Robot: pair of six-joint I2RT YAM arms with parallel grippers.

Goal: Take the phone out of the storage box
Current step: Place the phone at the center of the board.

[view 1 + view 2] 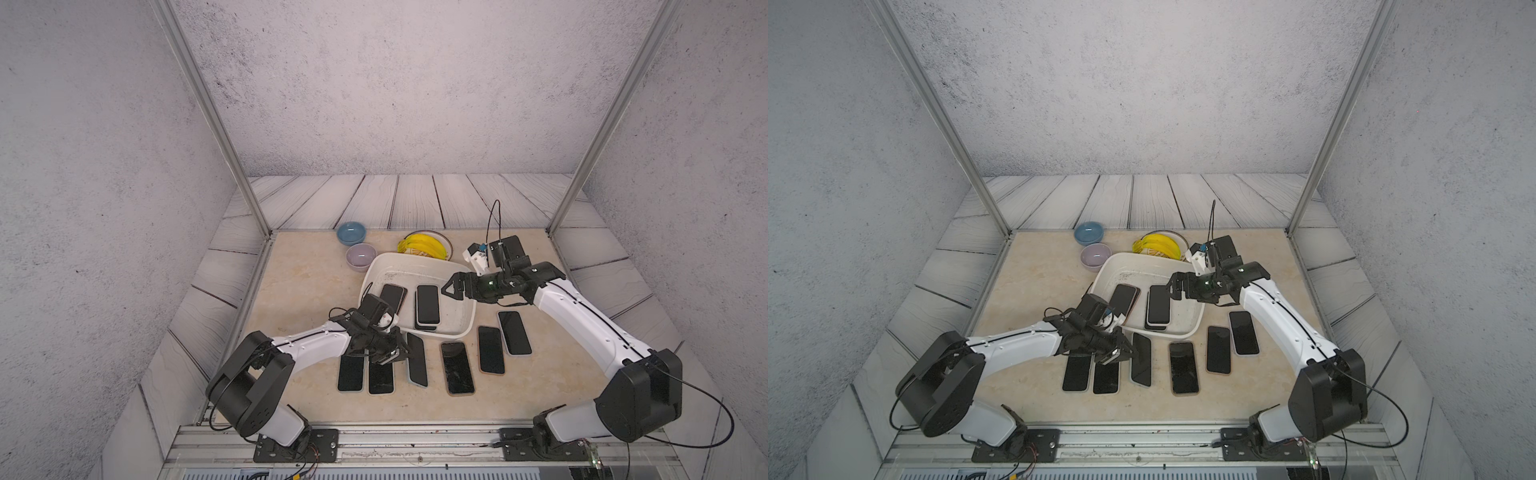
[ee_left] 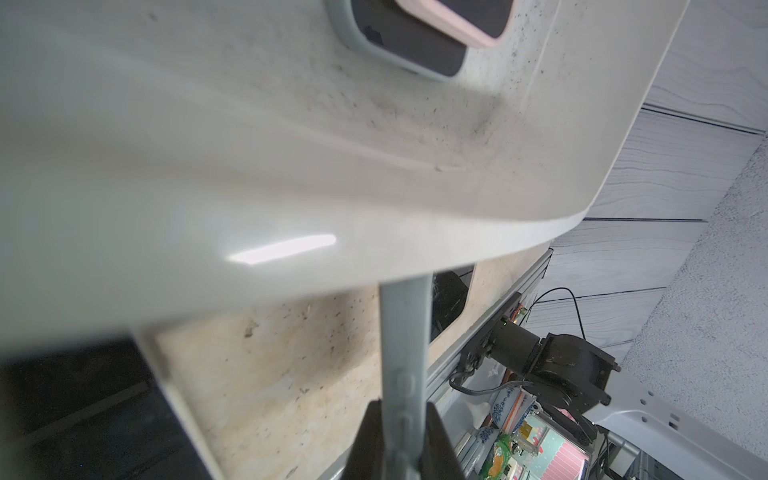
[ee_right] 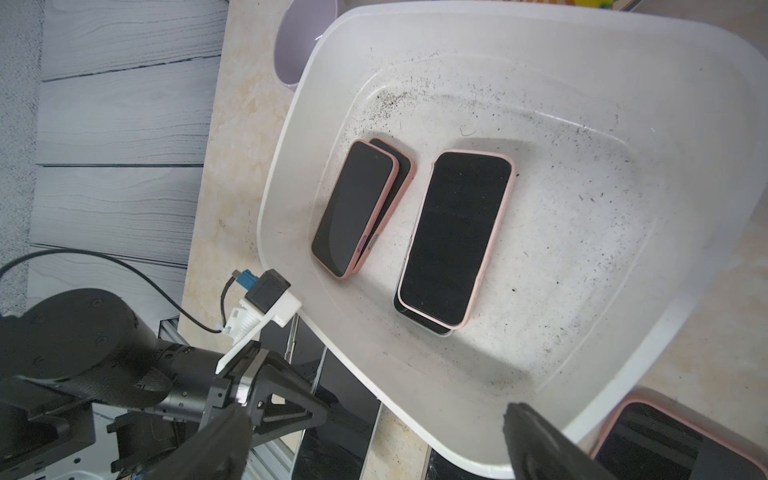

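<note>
Beige tabletop (image 1: 307,291): left gripper (image 1: 400,354) pinches phone (image 1: 417,366) (tilted) beside storage box (image 1: 457,307).

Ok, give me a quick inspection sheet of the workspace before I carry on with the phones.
Surface: beige tabletop, speckled; five flat phones in front of the box.
Job's things: storage box holds a pink-cased pair and a second stack beside it.
Clutter: blue bowl, lilac bowl and plate of bananas behind the box.
Grippers: left gripper shut on a grey-cased phone, held on edge outside the box; right gripper open over the box, fingers empty.
Cables: black wrist cable loops above the right arm, clear of the phones.
Surroundings: grey walls, metal frame posts.
</note>
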